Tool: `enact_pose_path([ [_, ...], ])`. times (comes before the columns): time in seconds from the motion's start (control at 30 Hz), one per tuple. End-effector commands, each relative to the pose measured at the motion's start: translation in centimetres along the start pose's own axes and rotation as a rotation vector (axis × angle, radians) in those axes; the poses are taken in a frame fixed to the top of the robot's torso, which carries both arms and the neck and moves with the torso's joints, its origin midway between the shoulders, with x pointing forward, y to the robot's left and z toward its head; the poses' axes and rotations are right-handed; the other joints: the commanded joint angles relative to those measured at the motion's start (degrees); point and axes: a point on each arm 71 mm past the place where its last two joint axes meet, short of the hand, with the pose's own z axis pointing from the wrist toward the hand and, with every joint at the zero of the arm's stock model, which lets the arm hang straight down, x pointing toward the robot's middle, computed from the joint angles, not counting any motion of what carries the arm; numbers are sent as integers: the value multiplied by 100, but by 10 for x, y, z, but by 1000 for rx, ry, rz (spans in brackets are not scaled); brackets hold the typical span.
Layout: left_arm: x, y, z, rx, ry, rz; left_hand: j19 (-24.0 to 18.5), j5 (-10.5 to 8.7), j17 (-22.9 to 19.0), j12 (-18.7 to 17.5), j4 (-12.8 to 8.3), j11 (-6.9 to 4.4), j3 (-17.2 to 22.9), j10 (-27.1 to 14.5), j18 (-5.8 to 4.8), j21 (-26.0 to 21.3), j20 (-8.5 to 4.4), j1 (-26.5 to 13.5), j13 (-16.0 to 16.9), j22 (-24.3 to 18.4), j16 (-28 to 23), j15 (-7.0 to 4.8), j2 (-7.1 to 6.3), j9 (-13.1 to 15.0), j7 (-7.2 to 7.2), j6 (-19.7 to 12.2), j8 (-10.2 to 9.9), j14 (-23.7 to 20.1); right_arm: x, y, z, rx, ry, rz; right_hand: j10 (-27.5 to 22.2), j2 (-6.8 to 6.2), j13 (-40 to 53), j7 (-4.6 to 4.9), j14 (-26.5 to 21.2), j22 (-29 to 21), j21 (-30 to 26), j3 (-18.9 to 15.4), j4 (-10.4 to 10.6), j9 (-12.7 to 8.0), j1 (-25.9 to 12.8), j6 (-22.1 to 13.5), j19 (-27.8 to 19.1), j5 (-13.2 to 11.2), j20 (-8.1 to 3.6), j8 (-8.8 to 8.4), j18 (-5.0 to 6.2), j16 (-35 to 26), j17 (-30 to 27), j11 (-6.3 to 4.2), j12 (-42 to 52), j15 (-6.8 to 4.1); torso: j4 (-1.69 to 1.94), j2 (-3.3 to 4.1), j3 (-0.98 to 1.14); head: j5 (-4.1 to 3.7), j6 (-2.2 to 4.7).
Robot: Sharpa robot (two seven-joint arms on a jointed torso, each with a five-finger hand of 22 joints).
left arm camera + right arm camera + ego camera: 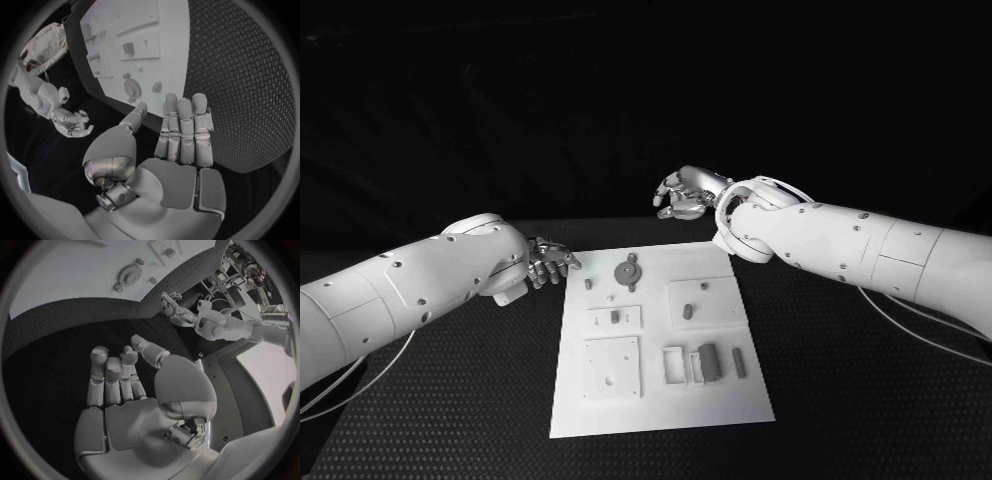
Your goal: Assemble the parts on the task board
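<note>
With both the left robot hand (pixel 548 263) and the right robot hand (pixel 687 194) empty, fingers apart, off the task board (pixel 661 420) mid-table, we should reach slowly for one grey part (pixel 710 361).

White task board (pixel 661 400) with small grey parts (pixel 708 361), black bench (pixel 877 420) with a fine woven dimple pattern, white arms, silver left hand (pixel 548 262), silver right hand (pixel 684 193)
</note>
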Motion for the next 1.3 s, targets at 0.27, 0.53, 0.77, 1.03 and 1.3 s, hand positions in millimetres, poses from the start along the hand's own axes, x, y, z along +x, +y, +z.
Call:
enact_pose_path([
  [0.27, 12, -6, 15, -10, 29, 81, -108, -26, 10, -93, 46, 97, 58, -74, 68, -92, 54, -103, -51, 2, -81, 59, -136, -28, 92, -259, -136, -115, 2, 4, 2, -15, 7, 1, -463, -35, 5, -31, -9, 66, -37, -37, 8, 6, 43, 843, -16, 13, 6, -43, 73, -33, 9, -67, -22, -40, -5, 5, 5, -7, 8],
  [0.53, 23, -5, 24, -15, 61, 80, -128, -26, 29, -112, 123, 117, 28, -88, 82, -112, 81, -250, -59, 22, -91, 82, -192, -39, 113, -318, -185, -147, 3, 6, 3, -18, 9, 2, -463, -33, 5, -31, -9, 66, -37, -37, 9, 7, 42, 842, -15, 13, 7, -44, 73, -34, 9, -66, -23, -39, -4, 1, 9, -52, -4],
  [0.77, 29, -14, 25, 12, 76, 49, -137, -26, 47, -125, 217, 121, 21, -92, 102, -125, 90, -389, -63, 46, -96, 87, -230, -69, 118, -386, -248, -161, 4, 6, 4, -19, 11, 2, -464, -37, 6, -31, -9, 67, -37, -38, 8, 7, 41, 842, -15, 13, 7, -46, 73, -34, 10, -66, -23, -39, -3, 0, 4, -70, -14],
  [1.03, 31, -19, 25, 24, 83, 41, -133, -25, 57, -124, 241, 117, 48, -81, 112, -126, 90, -400, -63, 60, -92, 85, -182, -80, 114, -371, -252, -153, 4, 7, 4, -20, 12, 2, -464, -37, 6, -31, -8, 67, -37, -38, 7, 8, 42, 843, -15, 13, 7, -48, 73, -34, 10, -66, -23, -39, -1, -2, 4, -77, -19],
  [1.3, 33, -21, 27, 17, 91, 45, -115, -25, 77, -121, 178, 108, 107, -49, 123, -113, 89, -306, -62, 95, -79, 77, -62, -81, 105, -279, -223, -127, 5, 9, 5, -22, 14, 3, -463, -36, 7, -31, -7, 68, -37, -38, 7, 9, 43, 845, -14, 13, 7, -49, 73, -34, 11, -66, -23, -39, 0, 0, 5, -87, -19],
])
